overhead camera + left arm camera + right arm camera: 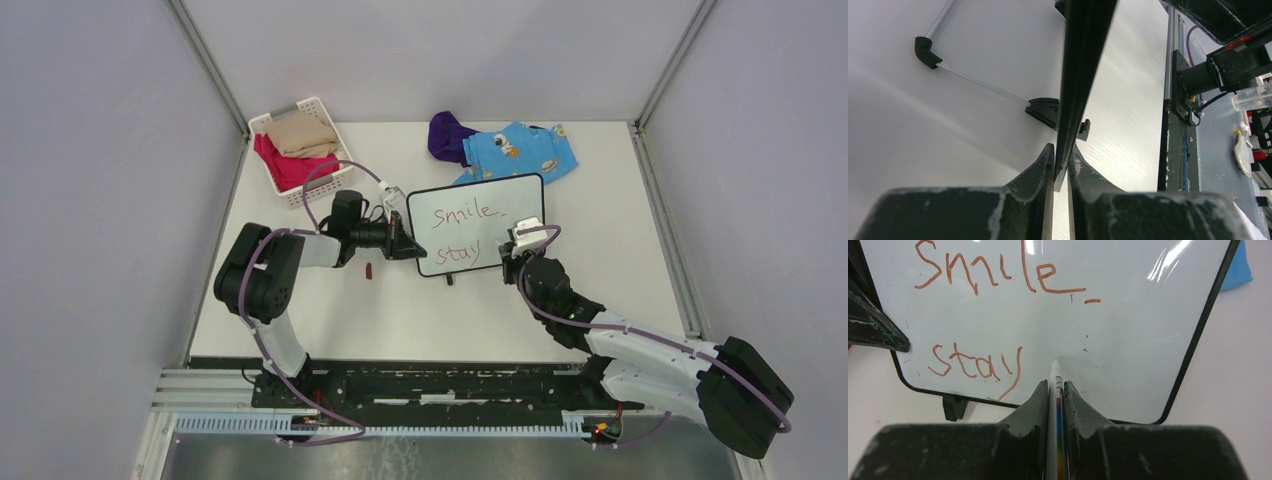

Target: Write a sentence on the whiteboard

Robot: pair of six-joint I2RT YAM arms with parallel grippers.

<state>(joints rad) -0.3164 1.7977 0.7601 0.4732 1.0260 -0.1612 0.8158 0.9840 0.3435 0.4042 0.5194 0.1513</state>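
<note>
Right wrist: your right fingers [1042, 397] grip marker [1054, 375], whiteboard [1128, 340] ahead, sentence [975, 367] up-left of them; left fingers [1045, 167] pinch the whiteboard's edge.

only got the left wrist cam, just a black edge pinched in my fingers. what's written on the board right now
Observer: The writing on the whiteboard reads "smile" over "stay", in reddish-brown. There is no third word.
Operator: where's the pen
Observer: The marker is clamped in the right gripper, with its tip at the board just right of "stay". I cannot tell whether it touches.
Operator: which side of the board am i holding
Observer: From above, the left gripper pinches the board's left edge, beside the two words.
</note>
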